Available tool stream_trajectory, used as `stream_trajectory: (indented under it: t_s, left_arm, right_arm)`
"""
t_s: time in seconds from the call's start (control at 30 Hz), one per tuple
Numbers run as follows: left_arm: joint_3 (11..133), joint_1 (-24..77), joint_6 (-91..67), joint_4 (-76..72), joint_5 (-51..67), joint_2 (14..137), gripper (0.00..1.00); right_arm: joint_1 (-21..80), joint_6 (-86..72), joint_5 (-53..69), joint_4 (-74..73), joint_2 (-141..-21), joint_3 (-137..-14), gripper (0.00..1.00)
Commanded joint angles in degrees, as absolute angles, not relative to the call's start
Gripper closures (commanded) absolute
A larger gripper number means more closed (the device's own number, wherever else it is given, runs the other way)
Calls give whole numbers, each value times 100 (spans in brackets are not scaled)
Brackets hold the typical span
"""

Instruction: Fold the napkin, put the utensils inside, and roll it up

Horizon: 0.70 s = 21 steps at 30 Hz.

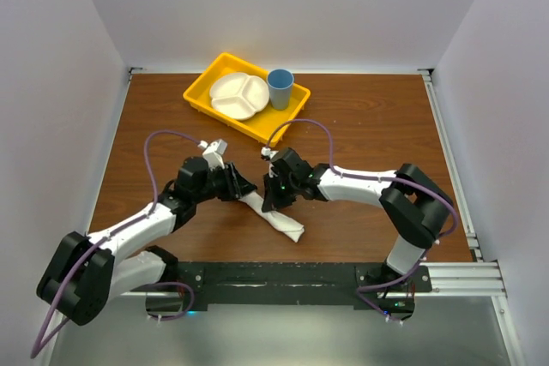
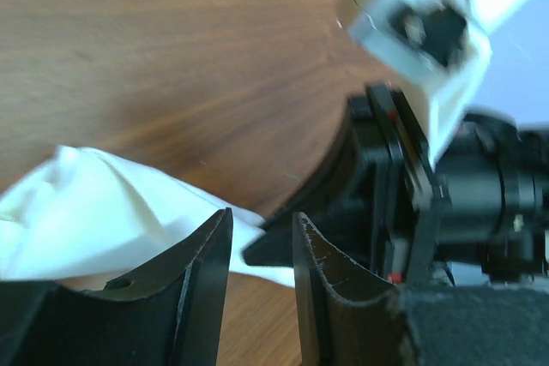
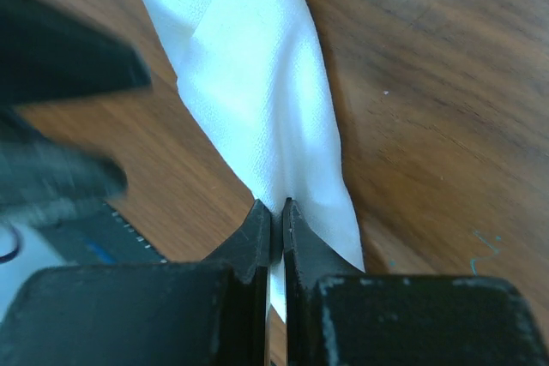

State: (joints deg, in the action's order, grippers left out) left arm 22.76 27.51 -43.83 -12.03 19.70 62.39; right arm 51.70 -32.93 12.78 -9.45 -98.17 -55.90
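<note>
At the middle of the brown wooden table, the thin white cloth napkin lies rolled; right gripper pinches it shut, left gripper hovers above it part-open. Rolling step, probably; next needs even tightening.

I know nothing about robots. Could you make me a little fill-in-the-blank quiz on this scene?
The ____ cup stands in the yellow tray.
The plate beside it has ____ compartments.
The right end effector is shut on the ____ napkin.
Missing words: blue; three; white.
</note>
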Motion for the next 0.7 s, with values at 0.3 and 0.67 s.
stream_trajectory:
  t_s: [0.3,0.67]
  left_arm:
    - [1733,3261,-4606,-2452,1477,7066,61]
    - [1397,3059,-4342,-2883,1187,7787,63]
  right_arm:
    - [4948,-3112,1890,-878,-9984,-5537,100]
    - [5369,-2119,627,-2248,-9712,-6090,70]
